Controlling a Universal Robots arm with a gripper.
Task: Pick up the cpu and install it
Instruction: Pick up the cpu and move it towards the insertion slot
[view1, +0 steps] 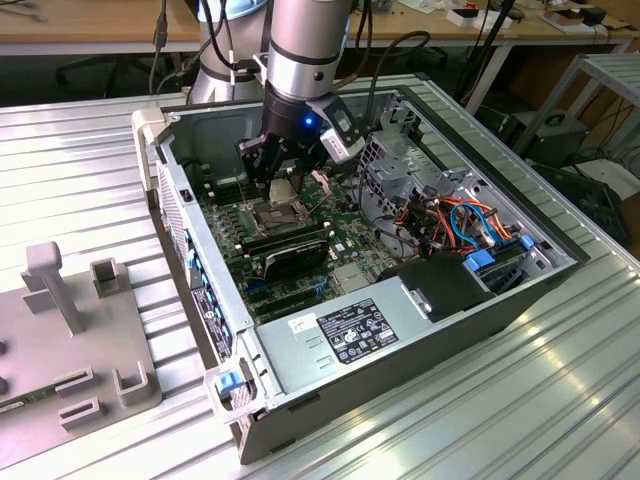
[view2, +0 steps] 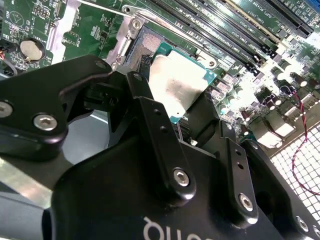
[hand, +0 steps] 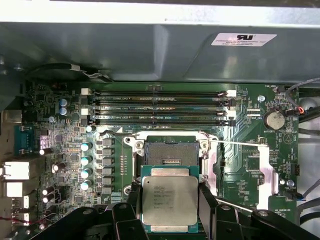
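Starting at the lower left of the exterior view, a grey fixture plate with upright pegs was seen resting on the ribbed metal table. Just beyond it, an open computer case was laid on its side on the same table. Within the case, the nearest end was taken up by a grey power supply. A black shroud was set beside it toward the exterior view's right, and orange and blue cables were gathered behind that. The green motherboard was spread over the case floor, with a long black card seated in it.

Farther in, near the upper middle of the frame, the gripper was reached down into the case over the board. In the first wrist view the cpu was clamped by its edges between the black fingers, its silver top showing. It was held just short of the dark socket, which was ringed by a metal frame; whether chip and socket touched could not be told. Past the socket, four memory slots and a coin battery were mounted on the board. A white label was stuck on the grey box beyond them. Wooden desks were visible farthest back in the exterior view.
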